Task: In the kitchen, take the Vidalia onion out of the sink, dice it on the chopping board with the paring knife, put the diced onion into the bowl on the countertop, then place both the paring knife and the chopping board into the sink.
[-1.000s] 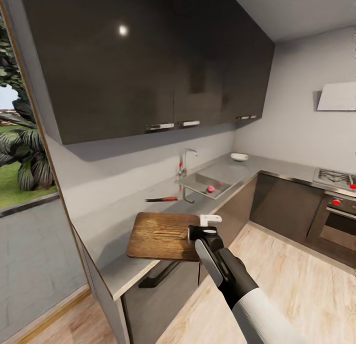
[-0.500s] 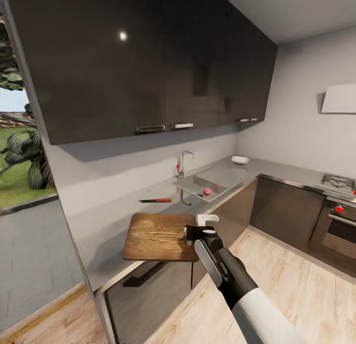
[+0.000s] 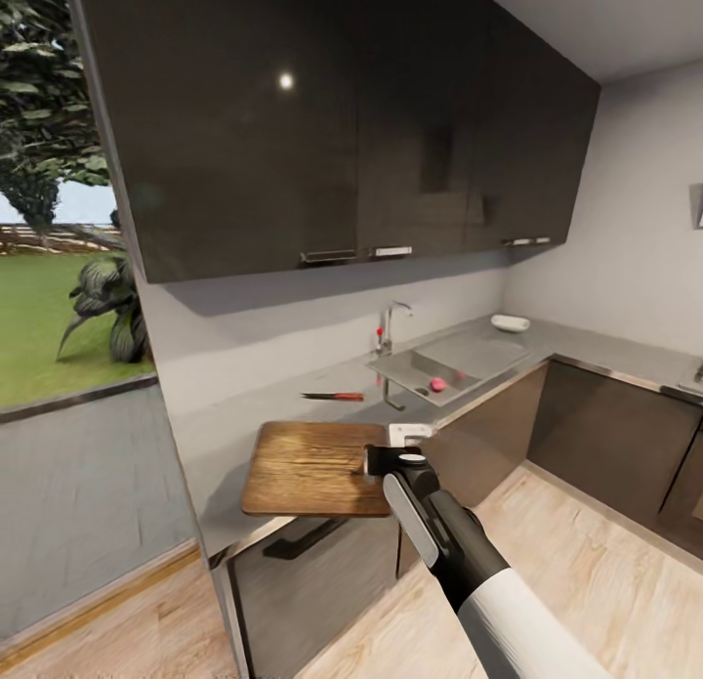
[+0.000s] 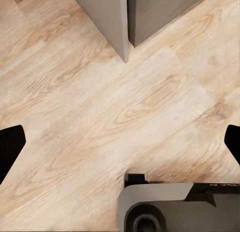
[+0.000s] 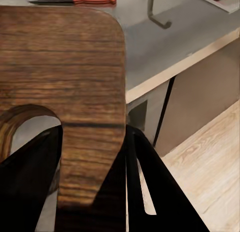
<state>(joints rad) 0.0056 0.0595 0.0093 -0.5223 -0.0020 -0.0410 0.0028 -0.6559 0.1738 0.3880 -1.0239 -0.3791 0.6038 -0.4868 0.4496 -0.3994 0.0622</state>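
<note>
Clamping the chopping board (image 3: 317,469) by its right edge, the right gripper (image 3: 391,456) holds it level over the counter (image 3: 225,435). The left gripper (image 4: 120,142) hangs spread wide above wood floor (image 4: 100,106). Beyond the board lies the paring knife (image 3: 334,396); farther along, the Vidalia onion (image 3: 437,383) sits in the sink (image 3: 459,359), the bowl (image 3: 510,322) past it.

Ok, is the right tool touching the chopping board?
Touching: the right wrist view shows the right tool with its fingers closed on both sides of the chopping board.
</note>
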